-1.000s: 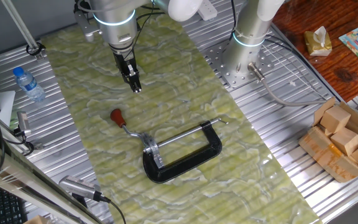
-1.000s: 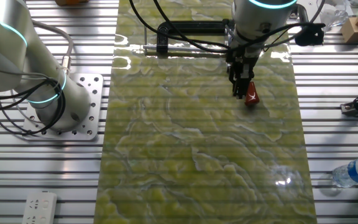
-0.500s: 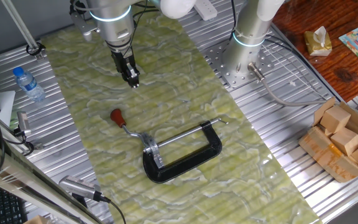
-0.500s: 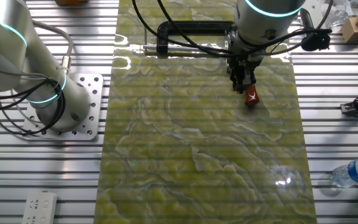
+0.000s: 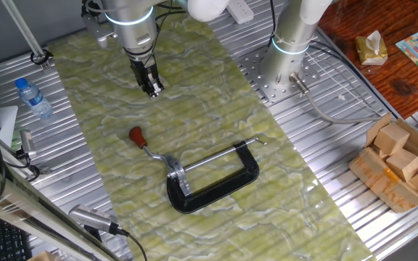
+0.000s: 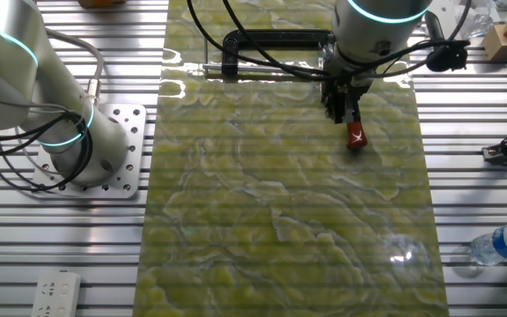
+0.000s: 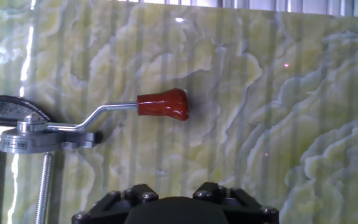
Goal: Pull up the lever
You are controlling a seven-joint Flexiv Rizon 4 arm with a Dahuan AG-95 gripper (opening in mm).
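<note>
The lever [image 7: 114,111] is laid flat on the mat beside the clamp [image 5: 216,185], its knob [image 5: 136,135] well below the raised gripper [image 5: 153,90], whose opening cannot be determined.

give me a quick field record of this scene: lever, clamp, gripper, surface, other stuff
lever: thin bent silver rod with a red-brown knob, lying low on the mat, joined to the clamp's silver bracket
clamp: black C-shaped frame lying flat, long screw rod spanning it
gripper: in the air above the mat, apart from the knob, holding nothing; cannot tell whether open or shut
surface: green marbled mat on a ribbed metal table
other: water bottle beside the mat; wooden blocks in a box
</note>
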